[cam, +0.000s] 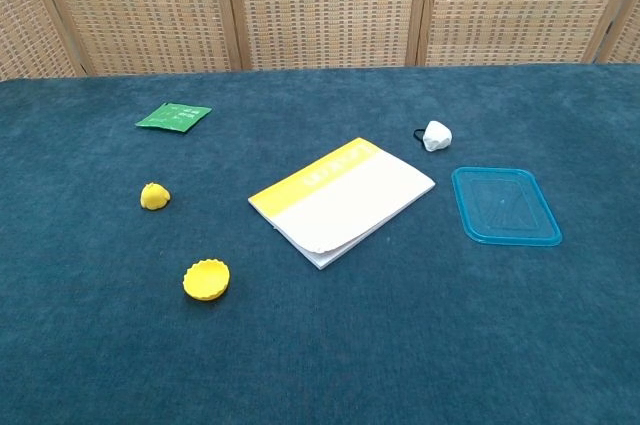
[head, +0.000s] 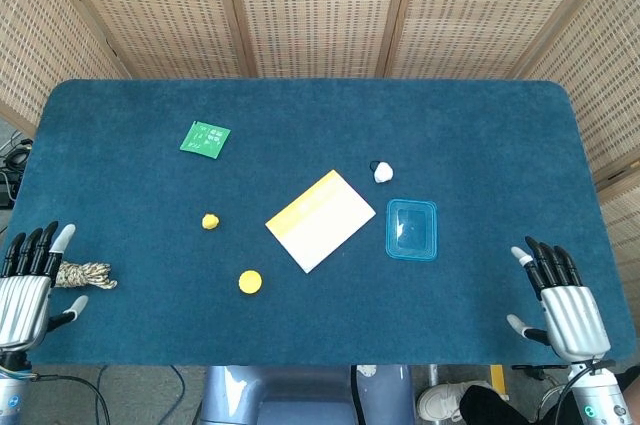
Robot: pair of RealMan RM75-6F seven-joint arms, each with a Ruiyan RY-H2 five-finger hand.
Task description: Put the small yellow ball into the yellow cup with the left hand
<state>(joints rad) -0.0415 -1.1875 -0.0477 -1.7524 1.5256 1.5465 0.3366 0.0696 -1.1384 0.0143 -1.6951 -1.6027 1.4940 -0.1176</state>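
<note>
**Reach not begun: left hand idle, ball and cup waiting**

The blue tabletop [head: 300,115] carries everything, and nothing of the task looks done yet. Near its centre lies a white and yellow booklet [head: 320,220], with a clear blue lid [head: 412,229] just beside it at 3 o'clock.

The left hand [head: 25,285] hovers at the near left corner, fingers [head: 38,248] released and holding nothing, well above a coil of rope [head: 85,274]. The right hand [head: 565,295] sits at the near right corner, likewise released and empty.

The yellow cup [head: 250,281] stands at 7 o'clock from the booklet. The small yellow ball [head: 210,221] lies on the cloth at 11 o'clock from the cup, apart from it.

Judged next: the left hand must travel toward 2 o'clock to the ball and close on it from above. The ball looks small, so a fine pinch seems needed.
</note>
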